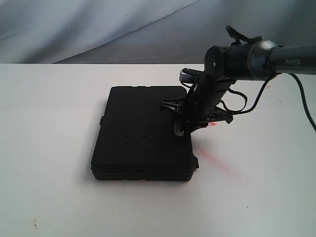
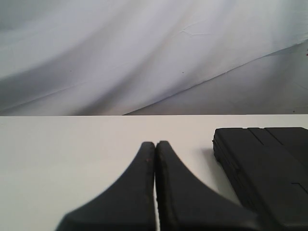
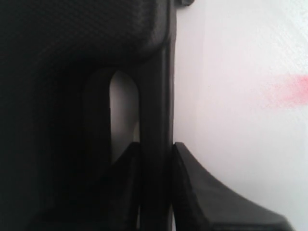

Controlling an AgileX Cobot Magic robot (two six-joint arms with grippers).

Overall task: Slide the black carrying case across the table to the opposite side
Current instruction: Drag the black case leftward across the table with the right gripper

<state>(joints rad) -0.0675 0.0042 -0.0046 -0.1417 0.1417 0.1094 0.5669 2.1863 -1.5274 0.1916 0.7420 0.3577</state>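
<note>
Now the black case (image 1: 138, 133) lies flat on the white counter (image 1: 49, 123), about in the middle; its handle edge is on the right side. The right hand (image 1: 183, 129) hangs down from the dark arm (image 1: 247, 59) that reaches in from the right, and it grips that handle edge. One finger (image 3: 122, 192) sits inside the handle slot (image 3: 122, 106); the other finger sits outside, on the bare counter side; the thin handle bar (image 3: 156, 96) is pinched between them; so this hand is almost closed and holds the case. A red smear (image 1: 217, 160) marks the counter just right of the case, close to its near right corner. The left hand (image 2: 155, 149) shows only in its own wrist view; it is high over the counter; its two fingertips (image 2: 144, 159) are pressed tight together; a corner of the case lies near it, but they do not touch. A grey cloth (image 1: 98, 24) hangs behind the far edge of the counter.
</note>
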